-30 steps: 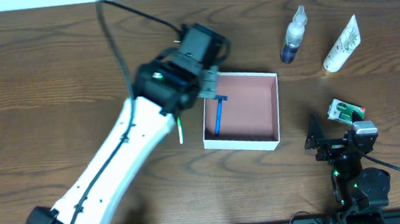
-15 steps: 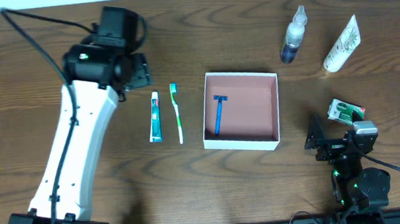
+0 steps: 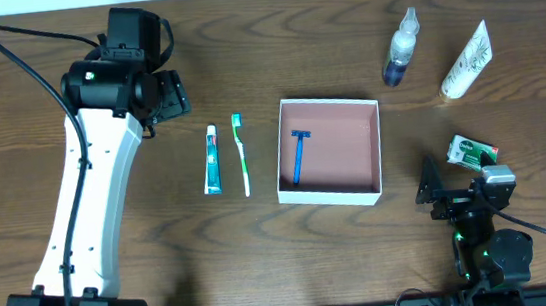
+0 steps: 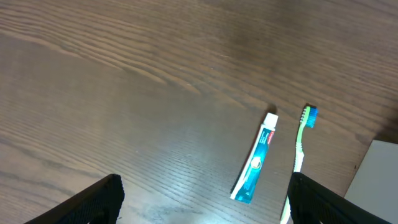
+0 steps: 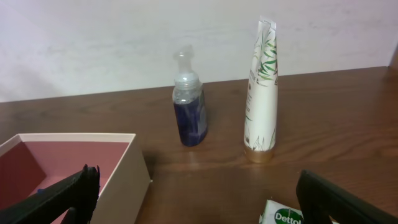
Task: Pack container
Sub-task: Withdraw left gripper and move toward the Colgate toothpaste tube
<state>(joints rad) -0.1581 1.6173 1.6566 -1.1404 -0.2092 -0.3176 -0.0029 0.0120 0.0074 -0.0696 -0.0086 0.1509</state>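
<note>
Toothpaste tube (image 3: 211, 160), white-and-teal, lies unpacked left of the shallow white cardboard box (image 3: 327, 196), so presumably the left claw (image 4: 205, 183) gapes empty nearby.

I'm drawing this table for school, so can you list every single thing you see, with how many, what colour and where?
container: 1, white walls, pinkish-brown inside, middle of the table
razor: 1, blue, inside the container, left part
toothbrush: 1, green and white, on the table left of the container
toothpaste tube: 1, white and blue-green, beside the toothbrush, on its left
spray bottle: 1, clear with dark blue liquid, standing beyond the container's right corner
cosmetic tube: 1, white with green leaves, standing right of the spray bottle
Dettol packet: 1, green and white, right of the container
table: 1, brown wood, under everything
left gripper: 1, black, open, above bare table left of the toothpaste tube
right gripper: 1, black, open, near the Dettol packet
</note>
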